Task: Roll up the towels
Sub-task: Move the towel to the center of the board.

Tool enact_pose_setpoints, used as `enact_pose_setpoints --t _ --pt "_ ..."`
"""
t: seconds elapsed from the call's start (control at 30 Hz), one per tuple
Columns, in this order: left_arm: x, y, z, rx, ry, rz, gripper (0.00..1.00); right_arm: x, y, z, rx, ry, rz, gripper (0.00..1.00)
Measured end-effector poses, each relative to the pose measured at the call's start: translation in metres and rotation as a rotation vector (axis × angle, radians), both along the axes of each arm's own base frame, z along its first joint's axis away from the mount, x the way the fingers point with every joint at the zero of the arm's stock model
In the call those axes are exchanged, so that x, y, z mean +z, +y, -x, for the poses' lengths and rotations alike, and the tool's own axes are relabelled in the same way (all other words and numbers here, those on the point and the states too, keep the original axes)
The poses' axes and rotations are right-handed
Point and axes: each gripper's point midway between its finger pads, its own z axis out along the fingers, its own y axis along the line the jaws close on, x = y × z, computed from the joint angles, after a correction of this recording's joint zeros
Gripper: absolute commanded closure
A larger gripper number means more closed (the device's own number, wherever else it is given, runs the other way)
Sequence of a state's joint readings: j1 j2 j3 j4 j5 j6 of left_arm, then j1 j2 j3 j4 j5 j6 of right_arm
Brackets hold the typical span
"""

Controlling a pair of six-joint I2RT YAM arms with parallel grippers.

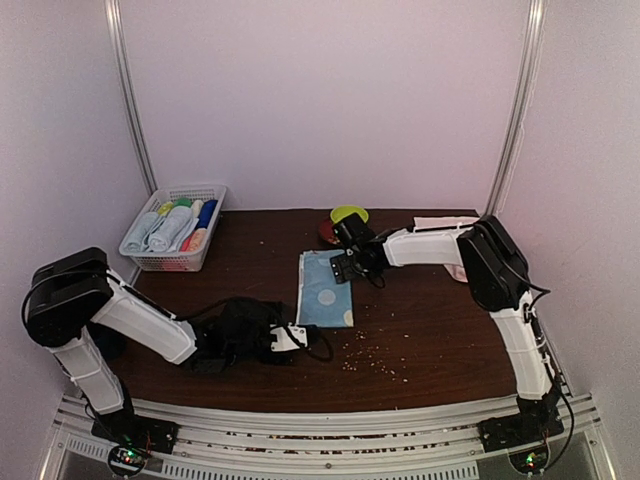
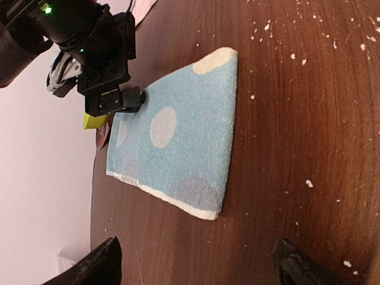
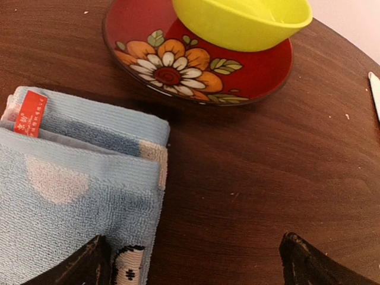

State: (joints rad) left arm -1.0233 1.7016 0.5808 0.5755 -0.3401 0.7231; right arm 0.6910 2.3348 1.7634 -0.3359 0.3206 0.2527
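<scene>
Judging by the blue dotted towel (image 1: 326, 288) lying flat mid-tabletop, rolling has not begun: my right pincer (image 1: 343, 268) hangs spread and empty over its far edge, my left pincer (image 1: 298, 338) likewise by its near edge.

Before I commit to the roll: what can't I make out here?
Pink towel: top view, largely hidden behind the right arm.
Basket contents: top view, too small to tell.
Right claw: tips cut off by the bottom edge of the right wrist view; contact with the blue towel unclear.
Left claw: top view, dark blur.
</scene>
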Motion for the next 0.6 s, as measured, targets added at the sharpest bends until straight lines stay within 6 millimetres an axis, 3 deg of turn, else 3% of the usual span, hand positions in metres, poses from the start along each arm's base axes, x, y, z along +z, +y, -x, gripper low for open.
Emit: enact_pose_setpoints --t 0.1,0.33,0.47,0.6 --pt "0.006 0.001 0.002 -0.003 -0.005 0.018 0.1 0.001 -0.016 0.0 -0.026 -0.007 0.024 0.0" --pt "0.017 -0.001 0.003 -0.007 -0.013 0.058 0.1 0.004 -0.077 -0.002 -0.098 0.016 0.089 0.0" --pt "0.018 -0.002 0.003 -0.007 -0.015 0.065 0.09 0.013 -0.09 0.002 -0.089 0.035 0.089 0.0" --pt "0.019 -0.002 0.002 -0.006 -0.016 0.07 0.09 0.045 -0.087 0.025 -0.032 0.035 0.015 0.0"
